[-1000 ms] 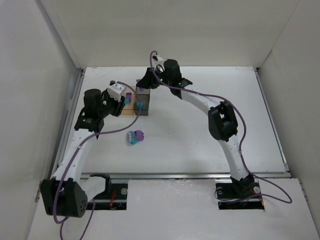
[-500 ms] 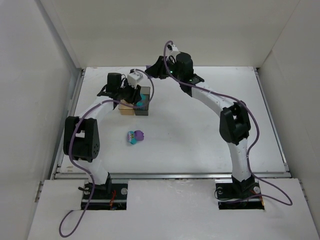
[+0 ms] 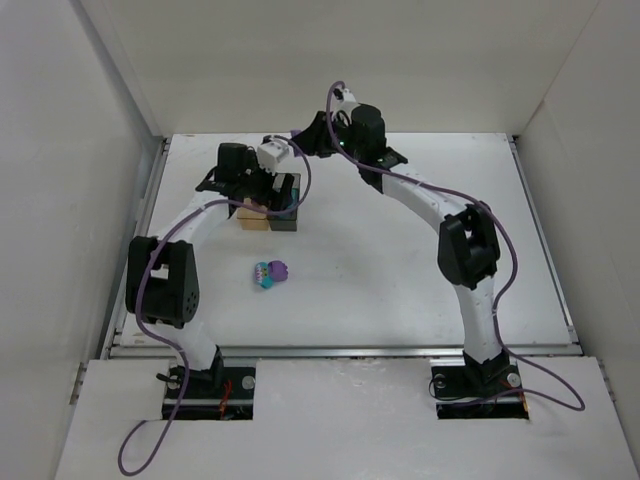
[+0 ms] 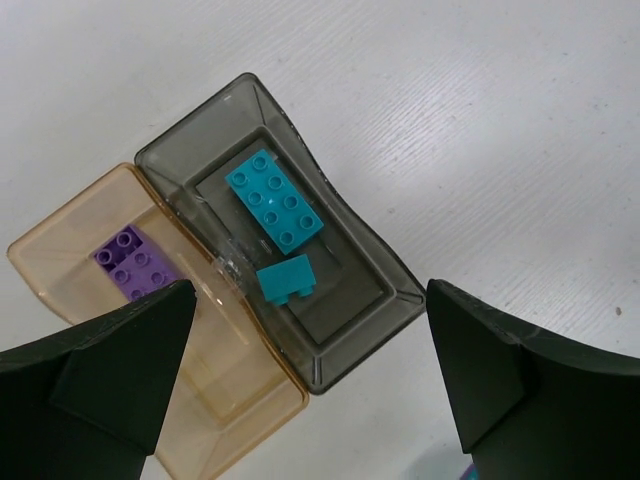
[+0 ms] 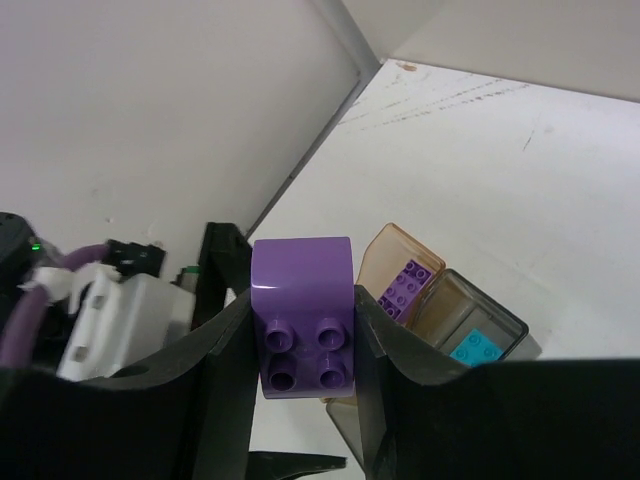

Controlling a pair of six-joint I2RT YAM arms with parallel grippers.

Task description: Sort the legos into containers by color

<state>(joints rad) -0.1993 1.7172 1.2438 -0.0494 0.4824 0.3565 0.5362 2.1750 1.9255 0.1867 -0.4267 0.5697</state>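
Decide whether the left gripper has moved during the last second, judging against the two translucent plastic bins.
Yes. The left gripper moved right, from beside the amber-orange bin to above the smoky grey bin.

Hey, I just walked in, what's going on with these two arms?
They are sorting by color. The right gripper holds a rounded purple brick. The left gripper hangs open over the bins: the grey bin has two teal bricks, the amber bin one purple piece. A few legos lie loose on the table.
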